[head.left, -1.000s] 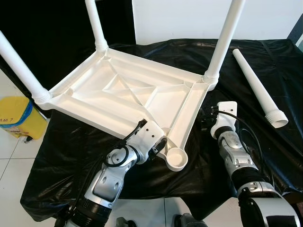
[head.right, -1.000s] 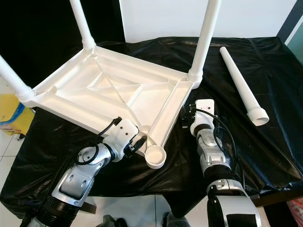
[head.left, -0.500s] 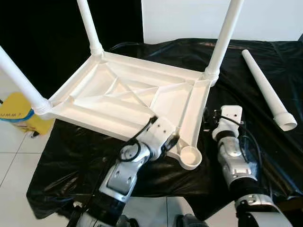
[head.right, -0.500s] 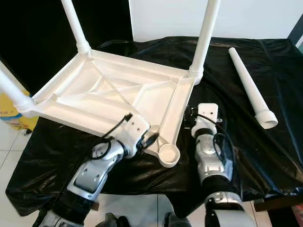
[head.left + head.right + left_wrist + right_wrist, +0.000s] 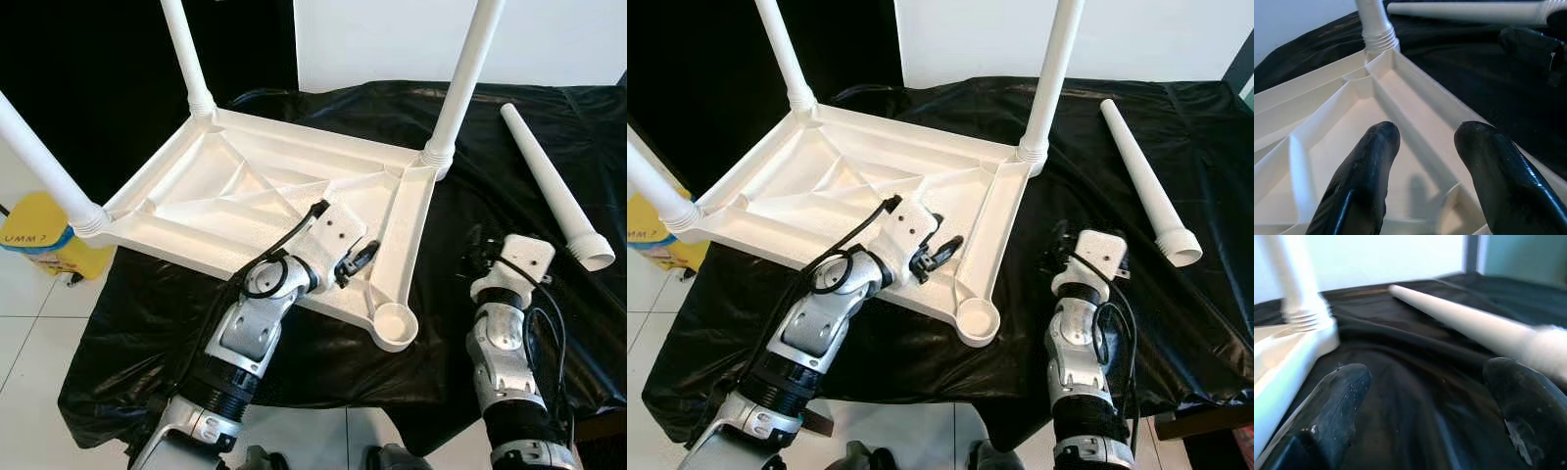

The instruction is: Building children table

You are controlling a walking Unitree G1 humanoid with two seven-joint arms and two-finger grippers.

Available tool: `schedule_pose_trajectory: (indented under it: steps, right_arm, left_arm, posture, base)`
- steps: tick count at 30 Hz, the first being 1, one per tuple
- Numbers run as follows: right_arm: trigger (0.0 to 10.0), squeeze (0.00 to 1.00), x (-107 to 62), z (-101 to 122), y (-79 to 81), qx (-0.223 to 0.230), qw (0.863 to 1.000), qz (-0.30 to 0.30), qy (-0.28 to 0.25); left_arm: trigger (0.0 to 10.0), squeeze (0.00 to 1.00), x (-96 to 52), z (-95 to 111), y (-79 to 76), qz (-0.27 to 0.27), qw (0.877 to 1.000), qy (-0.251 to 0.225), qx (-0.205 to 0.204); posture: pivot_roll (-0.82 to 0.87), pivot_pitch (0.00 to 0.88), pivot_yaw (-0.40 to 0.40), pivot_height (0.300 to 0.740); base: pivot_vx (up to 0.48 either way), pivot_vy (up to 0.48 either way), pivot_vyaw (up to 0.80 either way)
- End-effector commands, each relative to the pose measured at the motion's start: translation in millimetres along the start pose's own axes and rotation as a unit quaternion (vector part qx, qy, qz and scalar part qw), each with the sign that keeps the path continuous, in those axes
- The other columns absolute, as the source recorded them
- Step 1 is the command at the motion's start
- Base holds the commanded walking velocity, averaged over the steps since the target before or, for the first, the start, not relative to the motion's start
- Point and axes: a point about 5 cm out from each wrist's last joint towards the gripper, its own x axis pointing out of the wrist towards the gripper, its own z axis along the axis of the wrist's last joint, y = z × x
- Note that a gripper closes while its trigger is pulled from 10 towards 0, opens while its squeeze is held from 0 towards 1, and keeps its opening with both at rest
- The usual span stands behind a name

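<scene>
Upturned on a glossy, crinkled black plastic sheet (image 5: pixel 509 117): a white moulded plastic tabletop (image 5: pixel 265 196), underside up, ribbed with raised diagonal struts and framed by a shallow rim. Three smooth, round, slightly tapered white legs standing up from its corners, each seated in a ridged collar: far-left leg (image 5: pixel 186 54), far-right leg (image 5: pixel 462 78), near-left leg (image 5: pixel 39 157). At the tabletop's near-right corner, an open round socket (image 5: pixel 392 324), cup-shaped and holding no leg.

To the right of the tabletop, well apart from it on the sheet: the loose fourth leg (image 5: pixel 547 181), a long white tapered tube lying flat, its wider threaded end nearest the robot.

Over the tabletop's near-right part, just beside the socket: left gripper (image 5: pixel 1427 142), two rounded glossy black fingers (image 5: pixel 1371 166) spread apart, nothing between them, hovering above a ribbed channel of the underside. Silver jointed arm and black cable trailing back over the tabletop's near rim.

Between the tabletop's right rim and the loose leg, low over the black sheet: right gripper (image 5: pixel 1430 396), matte black fingers (image 5: pixel 1342 396) held wide apart and empty, aimed along the sheet with the loose leg lying ahead.

Left of the tabletop, on pale floor tiles (image 5: pixel 29 313): a yellow container with a blue band (image 5: pixel 34 240), partly hidden by the near-left leg.
</scene>
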Motion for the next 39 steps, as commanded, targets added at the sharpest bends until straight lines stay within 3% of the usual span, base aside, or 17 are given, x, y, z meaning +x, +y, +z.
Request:
schedule_pose_trajectory:
  steps: [1,8,11,16,27,33,39]
  right_arm:
    - [10.0,0.0,-4.6,-3,-9.1,0.033,0.999,-0.034,0.011]
    - [10.0,0.0,-7.4,-2,-16.9,0.076,0.995,-0.07,0.013]
    - [10.0,0.0,-0.8,5,-28.3,0.092,0.991,-0.094,-0.001]
    - [10.0,0.0,6.0,11,-33.1,0.103,0.99,-0.098,-0.011]
    - [10.0,0.0,14.8,22,-41.8,0.11,0.988,-0.107,-0.027]
    - [10.0,0.0,21.0,33,-60.2,0.105,0.984,-0.133,-0.047]
    - [10.0,0.0,22.5,33,-65.6,0.098,0.983,-0.145,-0.045]
  left_arm:
    - [10.0,0.0,2.6,2,-5.9,-0.038,0.999,-0.01,0.002]
    - [10.0,0.0,6.2,9,-10.2,-0.061,0.998,-0.031,-0.014]
    - [10.0,0.0,9.1,18,-13.4,-0.079,0.995,-0.05,-0.022]
    - [10.0,0.0,11.3,25,-16.9,-0.092,0.993,-0.063,-0.027]
    - [10.0,0.0,16.0,39,-20.2,-0.11,0.99,-0.083,-0.024]
    - [10.0,0.0,19.4,53,-22.3,-0.134,0.985,-0.103,-0.02]
    - [10.0,0.0,19.6,57,-24.4,-0.146,0.983,-0.109,-0.018]
  posture:
    - [-0.26,0.097,0.059,0.74]
    - [-0.26,0.101,0.08,0.74]
    - [-0.26,0.117,0.096,0.74]
    - [-0.26,0.138,0.103,0.74]
    - [-0.25,0.171,0.118,0.74]
    - [-0.25,0.197,0.15,0.74]
    - [-0.25,0.212,0.168,0.74]
  base:
    - [0.0,0.0,0.0]
    - [0.0,0.0,0.0]
    - [0.0,0.0,0.0]
    - [0.0,0.0,0.0]
    - [0.0,0.0,0.0]
    - [0.0,0.0,0.0]
    - [0.0,0.0,0.0]
